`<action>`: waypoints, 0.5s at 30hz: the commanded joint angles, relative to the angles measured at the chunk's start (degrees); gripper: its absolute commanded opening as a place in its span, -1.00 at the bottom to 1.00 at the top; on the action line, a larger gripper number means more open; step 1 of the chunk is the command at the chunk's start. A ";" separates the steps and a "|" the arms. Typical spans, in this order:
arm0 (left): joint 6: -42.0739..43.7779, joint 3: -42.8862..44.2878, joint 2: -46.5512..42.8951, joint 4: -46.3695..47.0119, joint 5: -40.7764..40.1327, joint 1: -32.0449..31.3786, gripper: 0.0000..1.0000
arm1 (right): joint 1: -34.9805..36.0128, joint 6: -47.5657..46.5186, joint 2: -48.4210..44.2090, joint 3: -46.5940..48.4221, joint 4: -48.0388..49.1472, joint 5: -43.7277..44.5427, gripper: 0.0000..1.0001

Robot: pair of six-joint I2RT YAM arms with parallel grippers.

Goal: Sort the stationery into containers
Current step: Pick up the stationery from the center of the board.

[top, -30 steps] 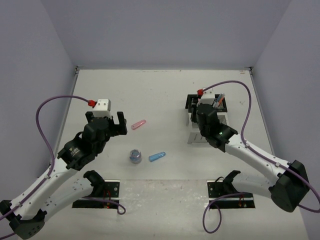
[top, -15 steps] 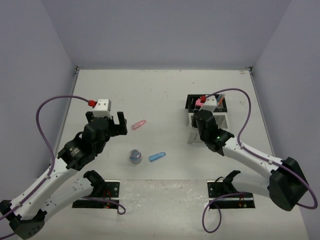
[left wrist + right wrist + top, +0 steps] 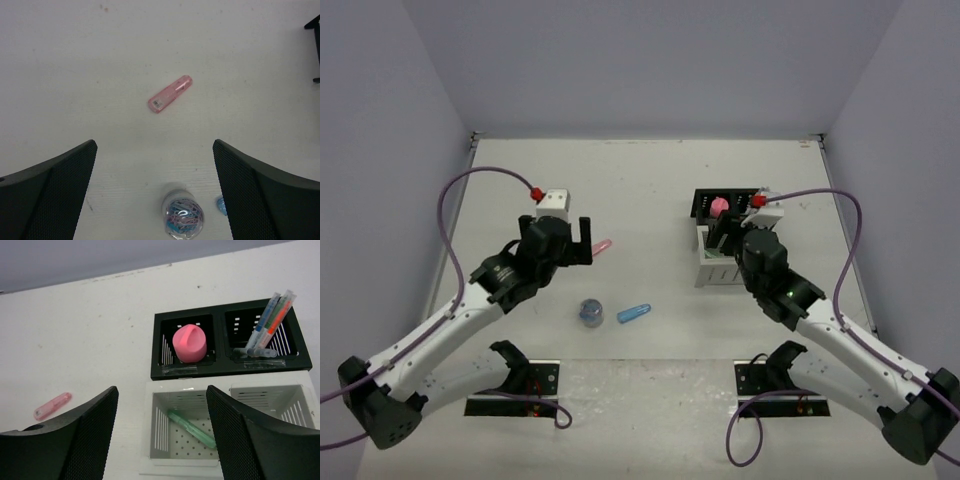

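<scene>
A pink capsule (image 3: 598, 248) lies on the table just ahead of my open, empty left gripper (image 3: 565, 240); it also shows in the left wrist view (image 3: 170, 94), beyond that gripper (image 3: 154, 165). A round jar of paper clips (image 3: 590, 312) and a blue capsule (image 3: 634, 313) lie nearer. My right gripper (image 3: 725, 238) is open and empty above the white organiser (image 3: 225, 390), whose left compartment holds a mint capsule (image 3: 191, 428). The black organiser (image 3: 219, 315) holds a pink round piece (image 3: 189, 343) on the left and several pens (image 3: 267, 325) on the right.
The two organisers (image 3: 698, 205) stand together at the right of the table, black behind white (image 3: 705, 275). Grey walls close the table at the back and sides. Purple cables loop off both arms.
My left arm has reached forward and right, toward the pink capsule. My right gripper has drawn back from over the black organiser, and the pink round piece now shows in its left compartment.
</scene>
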 commanded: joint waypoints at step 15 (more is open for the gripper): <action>17.52 24.89 49.03 -4.49 16.34 10.03 1.00 | -0.09 -8.39 -7.05 4.30 -7.51 -24.20 0.56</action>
